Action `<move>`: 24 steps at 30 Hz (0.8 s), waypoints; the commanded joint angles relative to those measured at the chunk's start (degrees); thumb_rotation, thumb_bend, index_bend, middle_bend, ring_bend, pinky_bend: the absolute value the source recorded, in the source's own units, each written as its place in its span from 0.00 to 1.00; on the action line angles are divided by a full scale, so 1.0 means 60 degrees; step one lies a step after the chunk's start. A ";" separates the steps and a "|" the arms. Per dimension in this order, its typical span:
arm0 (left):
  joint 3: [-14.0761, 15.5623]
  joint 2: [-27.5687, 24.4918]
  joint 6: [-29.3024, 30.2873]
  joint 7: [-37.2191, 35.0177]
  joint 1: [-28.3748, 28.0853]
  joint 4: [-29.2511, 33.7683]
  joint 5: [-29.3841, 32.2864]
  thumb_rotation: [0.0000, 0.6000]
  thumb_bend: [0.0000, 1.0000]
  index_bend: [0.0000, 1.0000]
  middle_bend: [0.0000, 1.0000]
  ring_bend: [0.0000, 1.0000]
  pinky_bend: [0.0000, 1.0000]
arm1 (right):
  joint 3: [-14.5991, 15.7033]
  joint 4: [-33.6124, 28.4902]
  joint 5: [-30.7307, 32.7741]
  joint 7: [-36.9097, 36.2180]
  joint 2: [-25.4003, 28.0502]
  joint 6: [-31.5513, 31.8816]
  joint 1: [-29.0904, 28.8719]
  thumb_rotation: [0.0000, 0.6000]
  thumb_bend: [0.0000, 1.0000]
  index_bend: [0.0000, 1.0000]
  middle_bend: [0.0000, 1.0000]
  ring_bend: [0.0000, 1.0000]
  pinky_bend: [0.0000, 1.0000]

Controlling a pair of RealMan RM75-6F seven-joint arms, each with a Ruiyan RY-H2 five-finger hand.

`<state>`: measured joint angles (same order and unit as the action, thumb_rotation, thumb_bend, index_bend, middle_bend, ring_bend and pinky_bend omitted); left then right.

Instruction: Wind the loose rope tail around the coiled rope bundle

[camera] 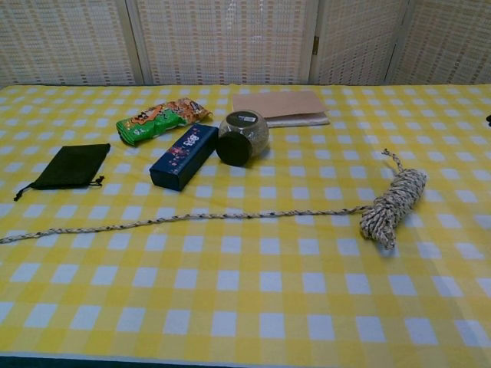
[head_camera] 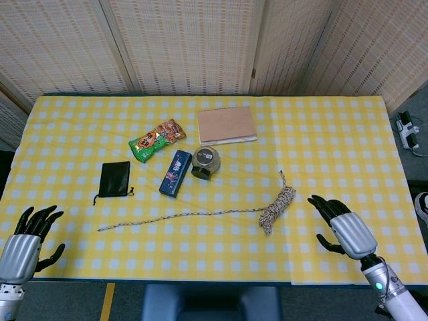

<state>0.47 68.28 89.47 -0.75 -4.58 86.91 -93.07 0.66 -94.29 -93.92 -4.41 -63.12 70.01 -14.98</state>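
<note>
Bright, even light; perhaps slightly soft.

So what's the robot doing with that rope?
Nothing is being held yet. The coiled rope bundle lies on the yellow checked table, and its loose rope tail stretches out flat to the left. The right hand hovers open beside the bundle, not touching it. The left hand is open at the table's near left corner.
</note>
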 commanded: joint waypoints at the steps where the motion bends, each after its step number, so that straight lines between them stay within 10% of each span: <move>1: -0.0006 -0.0020 0.0015 0.0079 0.0019 0.0021 0.0020 1.00 0.36 0.22 0.14 0.17 0.08 | -0.0272 0.0612 0.0304 0.0222 -0.0322 -0.0746 -0.0614 1.00 0.41 0.00 0.08 0.17 0.11; 24: 0.0043 -0.0111 -0.0139 0.0233 0.0040 0.0307 0.0079 1.00 0.36 0.23 0.14 0.17 0.08 | -0.0255 0.3935 0.0066 0.1102 -0.2755 -0.2984 -0.2895 1.00 0.41 0.03 0.12 0.17 0.10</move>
<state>0.73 67.61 88.64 0.64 -4.34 88.75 -92.59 -1.13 -71.92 -93.58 2.71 -78.59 52.75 -31.62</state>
